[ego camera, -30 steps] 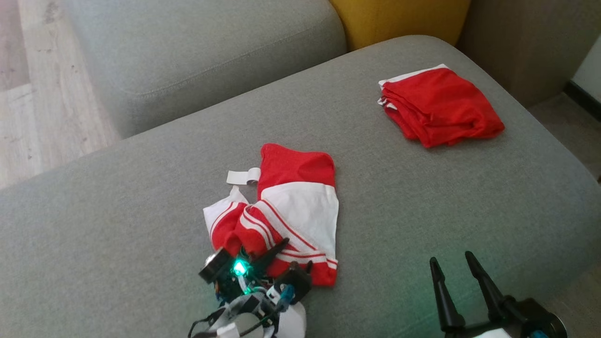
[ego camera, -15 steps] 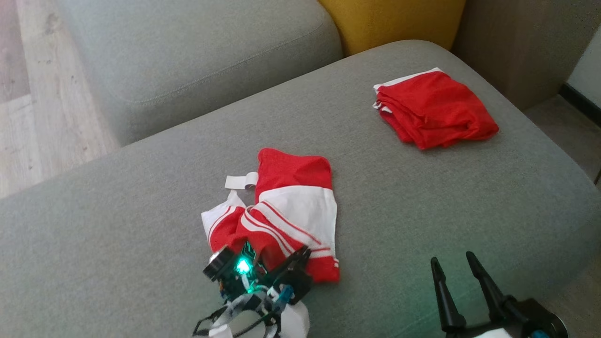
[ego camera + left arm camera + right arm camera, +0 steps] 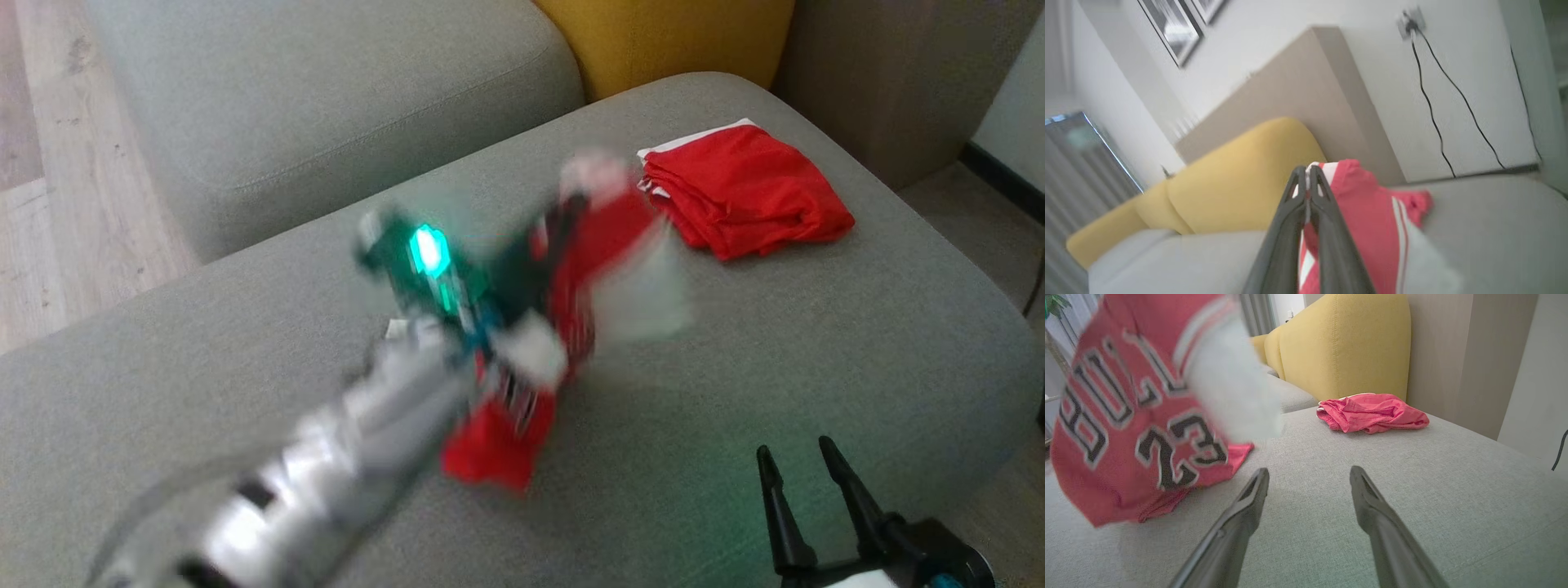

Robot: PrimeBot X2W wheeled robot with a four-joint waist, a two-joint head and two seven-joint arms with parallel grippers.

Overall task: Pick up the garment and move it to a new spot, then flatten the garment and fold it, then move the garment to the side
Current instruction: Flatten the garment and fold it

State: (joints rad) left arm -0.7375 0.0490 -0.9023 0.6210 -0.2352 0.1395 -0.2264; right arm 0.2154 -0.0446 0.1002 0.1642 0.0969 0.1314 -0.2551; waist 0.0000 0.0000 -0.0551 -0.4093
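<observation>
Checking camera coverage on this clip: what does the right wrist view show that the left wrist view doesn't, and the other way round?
Right wrist view, its own: the black lettering and number 23 on the jersey, the folded red garment at the sofa's far end, and the right pincer standing open. Left wrist view, its own: the left pincer shut on the jersey's fabric, black cables running down the wall, framed pictures. Shared: the red and white jersey, the yellow cushion, the grey sofa.
</observation>
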